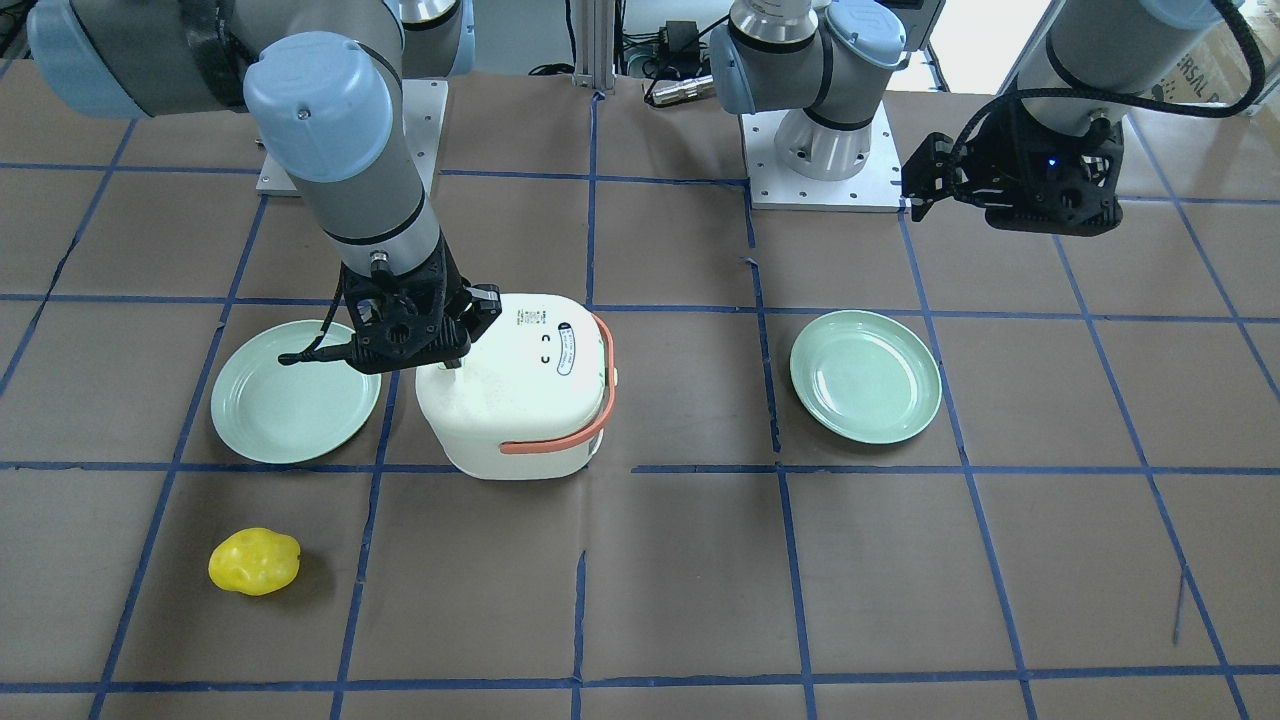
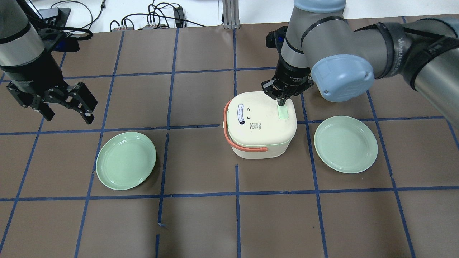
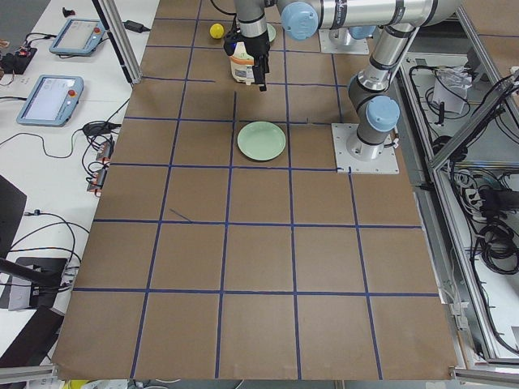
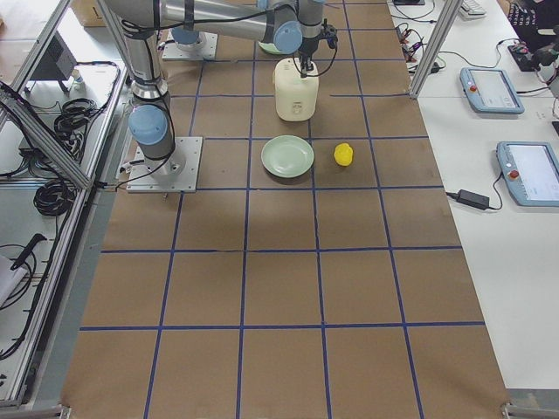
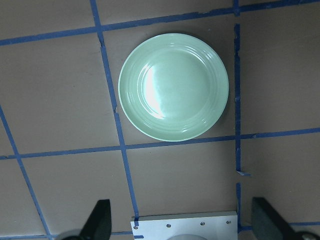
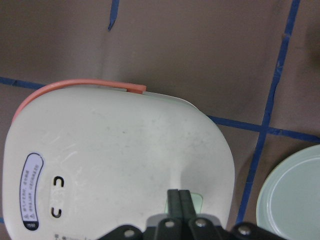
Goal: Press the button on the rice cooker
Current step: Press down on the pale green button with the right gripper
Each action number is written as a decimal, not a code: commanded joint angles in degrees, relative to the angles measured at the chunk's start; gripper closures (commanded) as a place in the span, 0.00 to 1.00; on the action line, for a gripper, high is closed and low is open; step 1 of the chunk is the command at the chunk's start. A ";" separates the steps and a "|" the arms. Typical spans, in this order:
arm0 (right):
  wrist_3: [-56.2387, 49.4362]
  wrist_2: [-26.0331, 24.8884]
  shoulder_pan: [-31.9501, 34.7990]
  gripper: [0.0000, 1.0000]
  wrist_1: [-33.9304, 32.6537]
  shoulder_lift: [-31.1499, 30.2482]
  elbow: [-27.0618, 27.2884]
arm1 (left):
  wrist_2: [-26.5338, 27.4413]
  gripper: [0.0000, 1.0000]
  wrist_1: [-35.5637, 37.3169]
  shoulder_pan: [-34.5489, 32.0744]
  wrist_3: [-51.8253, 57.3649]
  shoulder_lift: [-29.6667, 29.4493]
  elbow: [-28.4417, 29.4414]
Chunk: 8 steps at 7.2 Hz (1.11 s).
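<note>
In the right wrist view, the pale green button (image 6: 198,200) is largely hidden behind the fingers (image 6: 174,202) of the right gripper (image 2: 282,103), so contact cannot be confirmed there. The lower half of the rice cooker (image 2: 261,125) is cut off in that view. In the overhead view, the right gripper is pointed straight down with its fingers clenched together, the tips set at the button's upper end. The left gripper (image 2: 68,115) is held released, fingers spread, above the bench (image 2: 200,215) and well apart from the cooker. The cooker is cream-white and rounded, with an orange handle folded down around its lid. It stands between two green plates (image 2: 126,160).
</note>
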 commanded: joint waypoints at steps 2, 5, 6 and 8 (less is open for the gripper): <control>-0.36 0.03 -0.04 0.88 -0.07 0.06 0.15 | 0.00 0.00 0.00 0.00 0.00 0.09 0.00; 0.51 -0.49 -0.13 0.87 -2.16 -0.11 2.87 | 0.00 0.00 0.00 0.00 0.00 0.00 0.00; 0.60 -0.41 -0.13 0.87 -2.44 -0.03 3.05 | 0.00 0.00 0.00 0.00 0.00 0.00 0.00; 0.60 -0.41 -0.13 0.86 -2.45 -0.11 3.49 | 0.00 0.00 0.09 0.00 0.00 0.00 0.00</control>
